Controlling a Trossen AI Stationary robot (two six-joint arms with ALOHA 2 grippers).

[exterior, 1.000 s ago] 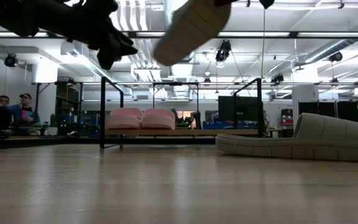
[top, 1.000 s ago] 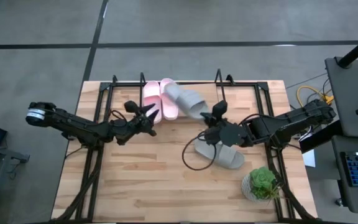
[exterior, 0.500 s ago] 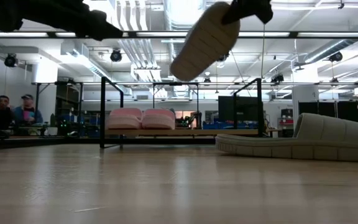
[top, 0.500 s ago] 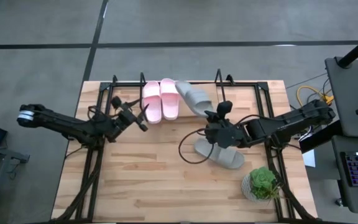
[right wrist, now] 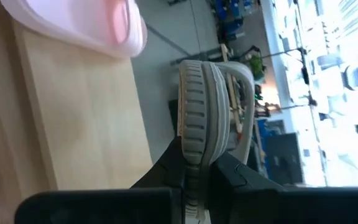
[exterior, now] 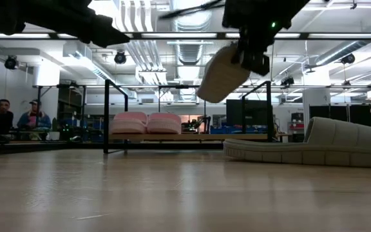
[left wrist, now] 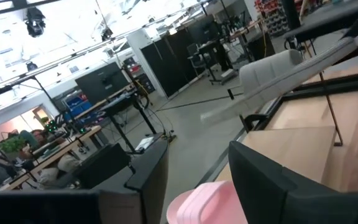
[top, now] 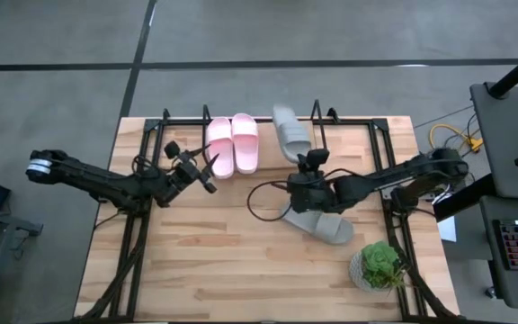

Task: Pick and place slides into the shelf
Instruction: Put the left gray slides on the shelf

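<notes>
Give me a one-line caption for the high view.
Right gripper carries a grey slide over the shelf, beside two pink slides.

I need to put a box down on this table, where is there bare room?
The near left of the table is bare wood, bordered by the left gripper and the grey slide lying flat. The far edge is crowded: pink slides in the shelf, the right gripper holding a grey slide. A potted plant fills the near right corner.

Grey slide clamped by heel edge in right gripper, toe angled over shelf; two pink slides side by side on shelf beyond it; second grey slide flat on table just behind gripper
</notes>
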